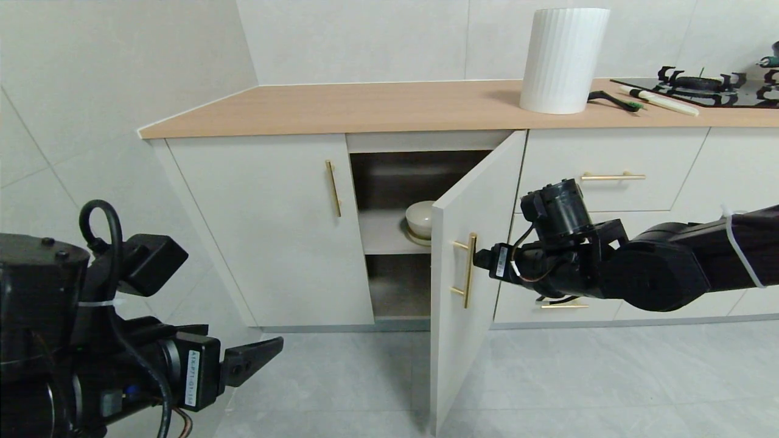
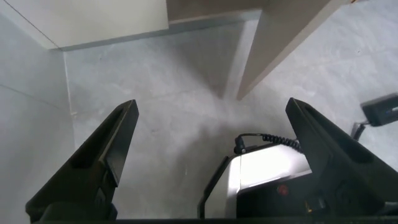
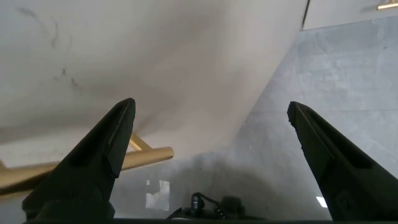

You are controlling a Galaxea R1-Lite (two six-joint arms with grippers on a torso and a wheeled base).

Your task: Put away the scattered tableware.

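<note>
A: Where is the right gripper (image 1: 481, 258)?
B: At the open cabinet door (image 1: 475, 182), just beside its gold handle (image 1: 468, 270).
A: And behind that door?
B: A pale bowl (image 1: 420, 218) sits on the upper shelf (image 1: 383, 234), partly hidden by the door's edge.
A: The left gripper (image 1: 255, 356)?
B: Low on the left, over the grey floor (image 1: 578, 383), well apart from the door.
A: On the countertop (image 1: 365, 106)?
B: A white ribbed container (image 1: 563, 61) stands upright, with a dark-handled utensil (image 1: 614, 100) just beside it.

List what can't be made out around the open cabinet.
- Bowl: head view, cabinet door covers its right side.
- Lower shelf: head view, door hides its right part.
- Right gripper: right wrist view, one finger overlaps the handle; contact unclear.
- Stove: head view, right edge cuts it off.
</note>
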